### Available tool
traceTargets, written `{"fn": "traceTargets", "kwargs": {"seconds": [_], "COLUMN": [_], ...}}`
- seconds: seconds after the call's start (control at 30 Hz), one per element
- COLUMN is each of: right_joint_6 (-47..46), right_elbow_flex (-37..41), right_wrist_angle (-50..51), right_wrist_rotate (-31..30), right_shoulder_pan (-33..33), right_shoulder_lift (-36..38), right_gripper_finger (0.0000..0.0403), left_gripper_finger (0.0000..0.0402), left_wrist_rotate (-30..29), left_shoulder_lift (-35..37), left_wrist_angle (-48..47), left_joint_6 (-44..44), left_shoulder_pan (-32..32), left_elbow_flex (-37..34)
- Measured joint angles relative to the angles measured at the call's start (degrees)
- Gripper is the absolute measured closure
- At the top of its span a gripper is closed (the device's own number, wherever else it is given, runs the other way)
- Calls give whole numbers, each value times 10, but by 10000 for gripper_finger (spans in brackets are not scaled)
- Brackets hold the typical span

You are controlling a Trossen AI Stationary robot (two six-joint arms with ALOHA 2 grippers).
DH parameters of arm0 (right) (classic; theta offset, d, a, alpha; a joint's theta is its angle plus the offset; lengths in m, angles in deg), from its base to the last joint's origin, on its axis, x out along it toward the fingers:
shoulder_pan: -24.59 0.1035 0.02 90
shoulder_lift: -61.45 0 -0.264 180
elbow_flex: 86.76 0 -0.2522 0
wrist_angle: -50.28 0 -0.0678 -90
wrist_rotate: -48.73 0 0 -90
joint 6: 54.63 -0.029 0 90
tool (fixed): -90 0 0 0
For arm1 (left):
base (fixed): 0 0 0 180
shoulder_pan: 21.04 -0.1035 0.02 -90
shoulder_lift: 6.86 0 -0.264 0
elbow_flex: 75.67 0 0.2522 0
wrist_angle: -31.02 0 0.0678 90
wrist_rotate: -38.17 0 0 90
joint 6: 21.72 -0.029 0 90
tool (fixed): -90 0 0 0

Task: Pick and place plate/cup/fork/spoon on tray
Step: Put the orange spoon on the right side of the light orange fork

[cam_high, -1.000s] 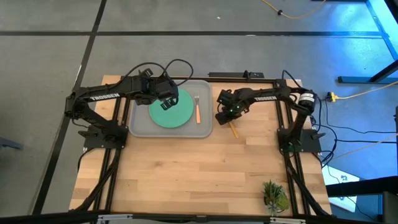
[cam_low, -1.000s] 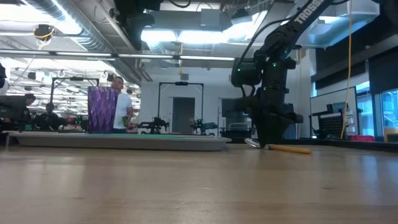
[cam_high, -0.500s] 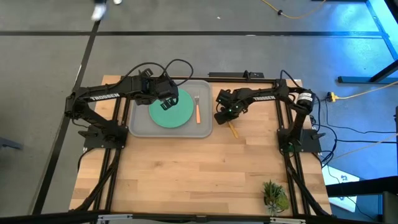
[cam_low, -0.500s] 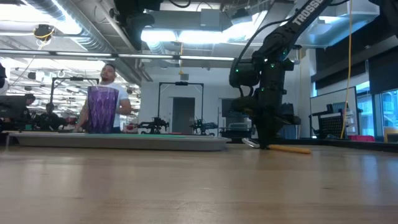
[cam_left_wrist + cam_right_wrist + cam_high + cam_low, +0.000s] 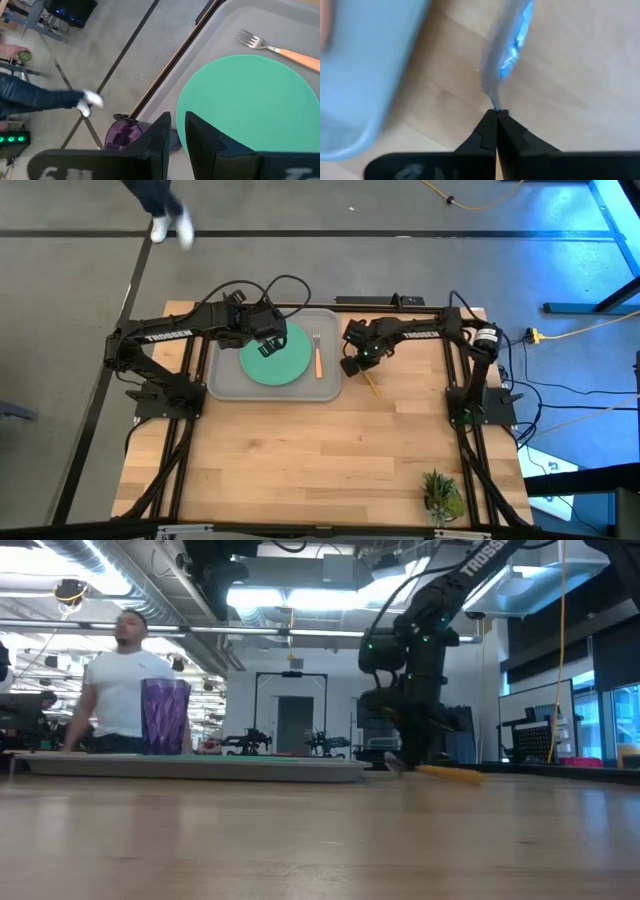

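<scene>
Behind the table, an open workshop showed a person (image 5: 120,680) walking past, with a small plant (image 5: 440,492) near the table's front right corner. At the table's back edge sat the tray (image 5: 222,385), already carrying 3 of the 4 pieces: the plate (image 5: 276,358) in its middle, the fork (image 5: 317,356) lying along its right side just beside the plate, and the cup (image 5: 165,716) standing upright at its back left, just beside the plate.

Only the spoon (image 5: 368,381) was left. It lay on the bare wood just off the tray's right edge, and the right gripper (image 5: 496,116) had its fingers pressed together on it, pinching the thin metal neck; whether it had left the wood could not be told, though in the low view its handle looked slightly tilted.

Judging by this, the task was nearly done: the spoon had to be carried over the rim and set down on the tray.

The left gripper (image 5: 178,131) hung over the tray's back left part beside the cup, fingers slightly parted, holding nothing.
</scene>
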Motion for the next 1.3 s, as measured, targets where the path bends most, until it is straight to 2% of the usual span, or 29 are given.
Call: {"fn": "traceTargets", "kwargs": {"seconds": [0.53,0.8,1.0,1.3], "right_joint_6": [3,0,-15,-16], "right_elbow_flex": [-52,-99,-142,-210], "right_wrist_angle": [17,17,7,-18], "right_wrist_rotate": [4,-13,-23,-6], "right_shoulder_pan": [0,0,0,-5], "right_shoulder_lift": [2,-1,-40,-114], "right_gripper_finger": [403,403,403,403], "left_gripper_finger": [351,351,351,351], "left_wrist_rotate": [0,0,0,0], "left_shoulder_lift": [0,0,0,0], "left_wrist_angle": [0,0,0,0], "left_joint_6": [-6,-29,-29,-29], "left_shoulder_pan": [0,0,0,0], "left_elbow_flex": [0,0,0,0]}}
